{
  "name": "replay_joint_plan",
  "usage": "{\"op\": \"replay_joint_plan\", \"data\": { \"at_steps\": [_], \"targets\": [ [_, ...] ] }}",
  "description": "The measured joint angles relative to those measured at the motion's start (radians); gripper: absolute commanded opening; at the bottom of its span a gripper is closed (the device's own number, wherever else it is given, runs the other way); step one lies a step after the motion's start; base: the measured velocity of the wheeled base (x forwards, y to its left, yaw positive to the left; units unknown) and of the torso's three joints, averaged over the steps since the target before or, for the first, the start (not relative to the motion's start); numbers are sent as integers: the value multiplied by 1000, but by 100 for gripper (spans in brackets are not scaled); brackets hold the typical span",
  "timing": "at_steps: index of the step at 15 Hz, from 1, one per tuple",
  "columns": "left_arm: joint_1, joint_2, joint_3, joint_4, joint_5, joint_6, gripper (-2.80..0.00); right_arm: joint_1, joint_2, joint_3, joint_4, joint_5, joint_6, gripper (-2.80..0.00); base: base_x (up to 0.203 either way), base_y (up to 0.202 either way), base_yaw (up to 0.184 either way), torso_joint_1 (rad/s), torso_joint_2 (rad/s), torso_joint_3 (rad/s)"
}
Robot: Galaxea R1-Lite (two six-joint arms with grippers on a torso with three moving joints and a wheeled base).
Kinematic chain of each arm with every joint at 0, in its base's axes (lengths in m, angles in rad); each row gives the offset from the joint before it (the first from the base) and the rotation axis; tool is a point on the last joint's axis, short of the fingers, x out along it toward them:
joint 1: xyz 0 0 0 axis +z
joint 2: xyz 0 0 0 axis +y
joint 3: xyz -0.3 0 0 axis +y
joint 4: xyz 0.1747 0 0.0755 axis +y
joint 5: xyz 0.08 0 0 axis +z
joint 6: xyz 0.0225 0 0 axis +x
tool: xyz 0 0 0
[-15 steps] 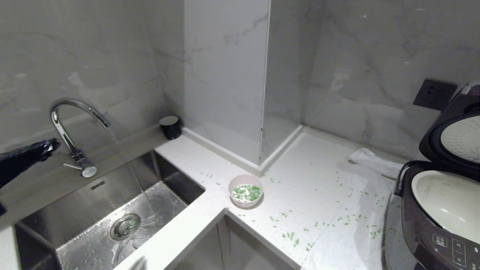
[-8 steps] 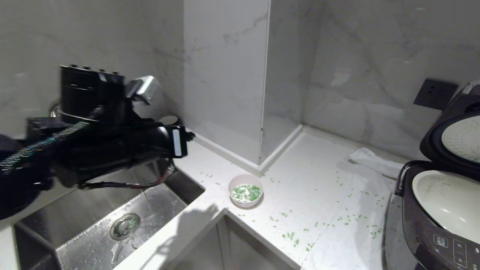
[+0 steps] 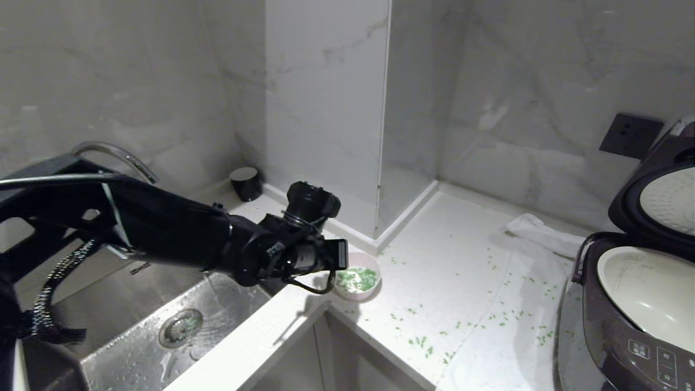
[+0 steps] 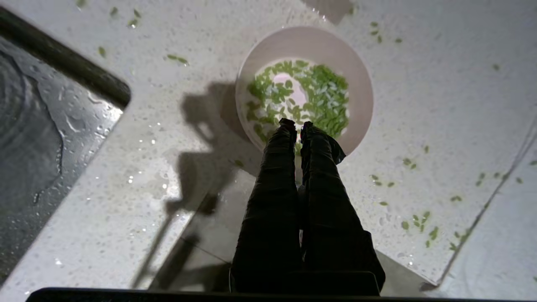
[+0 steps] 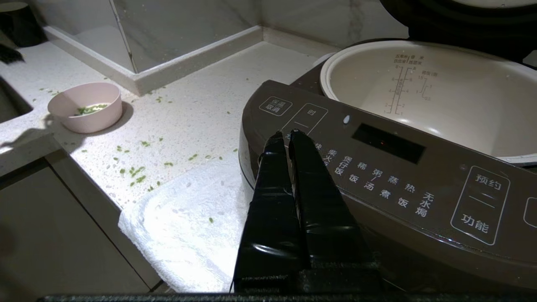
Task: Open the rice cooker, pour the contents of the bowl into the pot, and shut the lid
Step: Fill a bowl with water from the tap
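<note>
The rice cooker (image 3: 613, 347) stands at the right edge of the counter with its lid (image 3: 659, 201) raised and the cream-white pot (image 3: 651, 293) bare inside. A small pink bowl (image 3: 362, 285) with green grains (image 4: 319, 92) sits near the counter's inner corner. My left arm (image 3: 260, 252) reaches over the sink to it. The left gripper (image 4: 295, 123) is shut, its tips above the bowl's (image 4: 356, 84) near rim, holding nothing. The right gripper (image 5: 285, 133) is shut and hangs in front of the cooker's control panel (image 5: 377, 167), beside the pot (image 5: 440, 96).
A steel sink (image 3: 163, 320) with a curved faucet (image 3: 119, 157) lies at the left. A black cup (image 3: 245, 183) stands at the back. A white cloth (image 3: 543, 233) lies under the cooker. Loose green grains (image 3: 423, 341) are strewn over the counter. A marble column (image 3: 326, 108) juts out behind the bowl.
My left arm has swung in from the far left, across the sink, and down to the bowl with its gripper still shut. The bowl and the cooker have not moved.
</note>
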Motion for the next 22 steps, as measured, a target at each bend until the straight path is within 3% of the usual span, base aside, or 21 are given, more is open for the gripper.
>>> {"op": "replay_joint_plan", "data": {
  "at_steps": [1,17,18,19,22],
  "targets": [
    [-2,31,-14,3,0,-9,0,0,0,0,0,0,0,-280,0,0,0,0,0,0],
    [14,246,-122,-7,10,-77,0,0,0,0,0,0,0,-280,0,0,0,0,0,0],
    [12,253,-124,-7,10,-78,-127,0,0,0,0,0,0,-280,0,0,0,0,0,0],
    [8,261,-125,-6,10,-78,-280,0,0,0,0,0,0,-280,0,0,0,0,0,0],
    [-3,287,-127,-7,13,-75,-280,0,0,0,0,0,0,-280,0,0,0,0,0,0]
  ]
}}
